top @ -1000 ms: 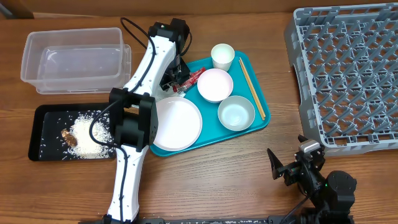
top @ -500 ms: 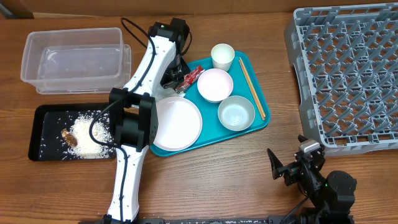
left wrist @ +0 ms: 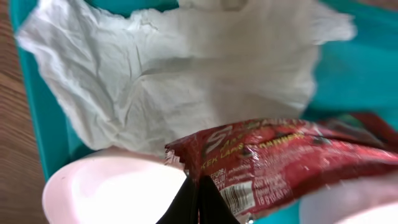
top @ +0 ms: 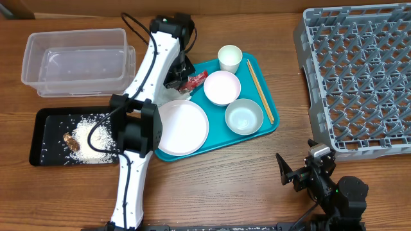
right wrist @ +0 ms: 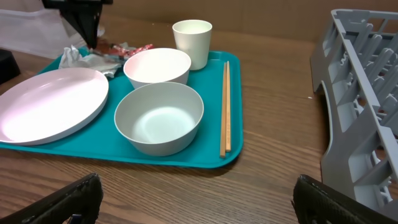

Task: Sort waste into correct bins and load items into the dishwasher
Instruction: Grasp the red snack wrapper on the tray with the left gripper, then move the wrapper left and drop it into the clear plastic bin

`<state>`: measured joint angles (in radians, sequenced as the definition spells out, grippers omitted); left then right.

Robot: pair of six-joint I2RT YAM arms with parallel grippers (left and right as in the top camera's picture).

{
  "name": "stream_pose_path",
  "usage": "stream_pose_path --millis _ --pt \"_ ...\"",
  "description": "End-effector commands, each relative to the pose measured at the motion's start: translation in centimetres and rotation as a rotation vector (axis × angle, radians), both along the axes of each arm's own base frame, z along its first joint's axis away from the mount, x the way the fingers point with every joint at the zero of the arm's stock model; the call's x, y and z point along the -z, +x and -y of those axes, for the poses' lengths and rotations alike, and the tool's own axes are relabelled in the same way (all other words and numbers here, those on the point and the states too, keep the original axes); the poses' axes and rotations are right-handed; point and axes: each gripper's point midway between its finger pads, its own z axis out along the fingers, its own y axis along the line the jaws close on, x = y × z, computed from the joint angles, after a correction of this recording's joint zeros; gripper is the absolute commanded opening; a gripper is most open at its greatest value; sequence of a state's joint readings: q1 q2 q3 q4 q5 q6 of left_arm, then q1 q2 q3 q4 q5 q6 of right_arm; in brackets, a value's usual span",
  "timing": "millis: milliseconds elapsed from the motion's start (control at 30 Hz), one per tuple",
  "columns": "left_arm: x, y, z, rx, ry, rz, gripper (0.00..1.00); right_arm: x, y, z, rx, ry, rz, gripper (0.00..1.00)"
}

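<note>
Nearest: right hand [right wrist: 196,202], fingers spread wide, empty, low over the wooden bench [top: 225,186] short of the near edge of the teal plastic tray [top: 217,136]; likely parked clear of the working arm. On the tray: flat round white plate [top: 182,128] at near-left, white bowl [top: 244,117] at near-right, second white bowl [top: 222,87] behind it, thin wooden chopsticks [top: 260,90] along the right side, small white cup [top: 230,58] at the far edge; none racked yet. Far-left corner of the tray: left hand [left wrist: 198,196] clamped on the lower edge of the small red snack wrapper [left wrist: 280,155], edge grip probably to lift it without dragging the crumpled white tissue [left wrist: 174,68] just to the left. Left of the tray: shallow black tray [top: 45,122] with white rice [top: 90,138] and brown scrap [top: 70,141], so food waste there. Beyond-left: clear plastic tub [top: 29,64], empty, likely the wrapper's bin. Well right: grey lattice dish rack [top: 359,70], bare.
</note>
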<state>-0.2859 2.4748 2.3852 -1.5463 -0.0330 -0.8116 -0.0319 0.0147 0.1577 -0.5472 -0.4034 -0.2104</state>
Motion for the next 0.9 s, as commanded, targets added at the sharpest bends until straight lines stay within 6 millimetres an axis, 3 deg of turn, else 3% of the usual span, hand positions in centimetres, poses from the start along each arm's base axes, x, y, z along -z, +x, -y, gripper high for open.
stream_pose_path --millis 0,400,667,867 --pt "-5.1 0.7 -0.3 0.018 -0.026 0.114 0.04 0.1 0.0 -0.1 -0.003 -0.004 0.007 1.00" --pt "-11.5 0.4 -4.4 -0.063 -0.039 0.238 0.04 0.1 0.0 -0.1 -0.003 -0.004 0.007 1.00" --pt "-15.3 0.3 -10.0 -0.212 -0.048 0.326 0.04 0.1 0.0 -0.1 -0.003 -0.004 0.007 1.00" --pt "-16.6 0.0 -14.9 -0.330 -0.036 0.365 0.04 0.1 0.0 -0.1 -0.003 -0.004 0.007 1.00"
